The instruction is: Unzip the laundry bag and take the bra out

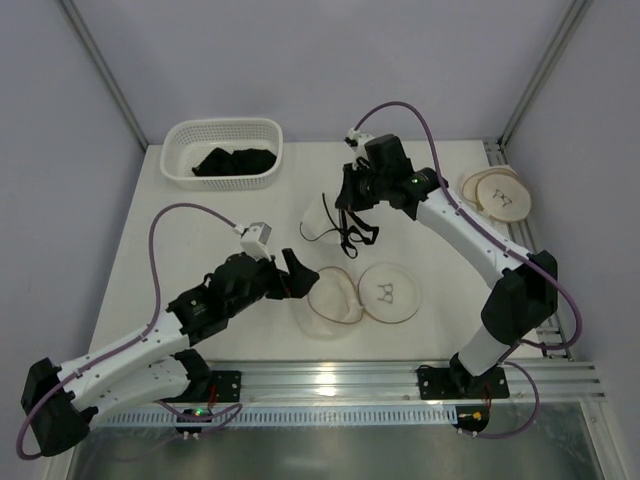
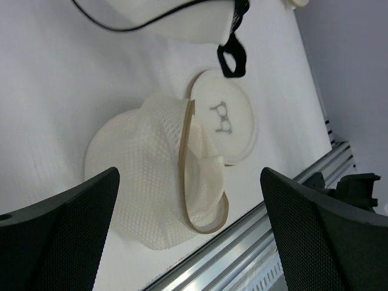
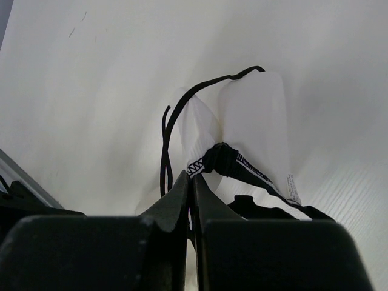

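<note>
Bra (image 3: 251,115) tight between the right arm's jaws

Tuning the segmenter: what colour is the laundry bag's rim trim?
Brown trim on the cream laundry bag; clearest in left wrist view.

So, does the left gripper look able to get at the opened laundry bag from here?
Probably yes. The left gripper is open right beside the laundry bag, with nothing between them. The right gripper holds the bra farther back, out of the way.
</note>
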Controlling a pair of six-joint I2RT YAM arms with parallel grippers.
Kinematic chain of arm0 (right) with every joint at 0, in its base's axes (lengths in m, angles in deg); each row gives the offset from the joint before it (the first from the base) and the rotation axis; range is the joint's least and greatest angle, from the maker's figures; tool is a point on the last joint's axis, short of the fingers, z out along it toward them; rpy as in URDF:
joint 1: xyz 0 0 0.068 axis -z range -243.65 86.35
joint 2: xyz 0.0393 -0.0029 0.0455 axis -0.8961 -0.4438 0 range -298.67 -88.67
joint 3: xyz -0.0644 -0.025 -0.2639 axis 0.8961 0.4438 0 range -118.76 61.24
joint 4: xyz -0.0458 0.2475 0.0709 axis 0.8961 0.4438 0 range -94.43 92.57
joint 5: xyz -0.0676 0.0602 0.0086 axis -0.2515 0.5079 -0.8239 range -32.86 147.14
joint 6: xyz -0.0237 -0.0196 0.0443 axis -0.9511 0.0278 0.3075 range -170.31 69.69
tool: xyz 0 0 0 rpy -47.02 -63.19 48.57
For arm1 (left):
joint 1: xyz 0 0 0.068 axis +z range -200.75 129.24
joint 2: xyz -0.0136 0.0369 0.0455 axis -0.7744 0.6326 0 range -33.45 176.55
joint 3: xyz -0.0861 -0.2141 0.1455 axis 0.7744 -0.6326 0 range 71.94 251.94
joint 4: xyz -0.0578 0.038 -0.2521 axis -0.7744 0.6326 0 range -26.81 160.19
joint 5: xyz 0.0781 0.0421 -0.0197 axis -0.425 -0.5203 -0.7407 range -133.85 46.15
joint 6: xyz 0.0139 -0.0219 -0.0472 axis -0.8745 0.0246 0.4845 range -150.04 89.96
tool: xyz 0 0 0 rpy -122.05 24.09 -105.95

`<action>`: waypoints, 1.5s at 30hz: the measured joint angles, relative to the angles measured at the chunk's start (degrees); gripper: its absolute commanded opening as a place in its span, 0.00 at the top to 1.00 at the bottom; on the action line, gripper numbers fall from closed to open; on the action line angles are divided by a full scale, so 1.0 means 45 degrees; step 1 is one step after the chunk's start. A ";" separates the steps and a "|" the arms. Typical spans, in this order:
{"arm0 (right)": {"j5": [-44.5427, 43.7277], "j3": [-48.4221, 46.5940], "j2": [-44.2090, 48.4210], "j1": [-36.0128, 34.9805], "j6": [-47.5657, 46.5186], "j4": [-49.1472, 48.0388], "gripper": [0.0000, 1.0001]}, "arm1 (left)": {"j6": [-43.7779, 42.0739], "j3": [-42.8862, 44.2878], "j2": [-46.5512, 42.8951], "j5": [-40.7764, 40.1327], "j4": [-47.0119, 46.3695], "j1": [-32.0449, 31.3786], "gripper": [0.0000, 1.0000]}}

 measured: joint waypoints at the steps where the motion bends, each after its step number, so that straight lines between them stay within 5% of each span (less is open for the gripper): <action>1: 0.0233 0.0063 0.0000 0.0000 -0.0078 0.0034 0.96 | -0.0238 -0.0146 -0.0461 -0.0039 -0.0253 0.0000 0.01; 21: 0.4187 0.1321 0.3269 -0.0019 -0.2594 0.2492 0.96 | -0.5731 -0.0039 0.0384 0.1384 -0.3662 0.1161 0.01; 35: 0.6193 0.2701 0.4668 -0.0379 -0.3099 0.3109 0.96 | -0.6703 0.3196 0.4289 0.8850 -0.4289 0.1248 0.05; 38: 0.6402 0.2701 0.4891 -0.0379 -0.3094 0.3099 0.96 | -0.6708 0.3604 0.4804 0.9947 -0.4148 0.1248 0.24; 39: 0.6421 0.2701 0.4925 -0.0379 -0.3094 0.3094 0.96 | -0.6761 0.3614 0.4823 1.0137 -0.4114 0.1248 0.47; 41: 0.6411 0.2701 0.4945 -0.0379 -0.3089 0.3094 0.96 | -0.6878 0.3638 0.4813 1.0496 -0.3905 0.1268 0.68; 45: 0.6275 0.2701 0.4945 -0.0379 -0.3075 0.3089 0.96 | -0.7247 0.3891 0.4804 1.0856 -0.3313 0.1331 0.83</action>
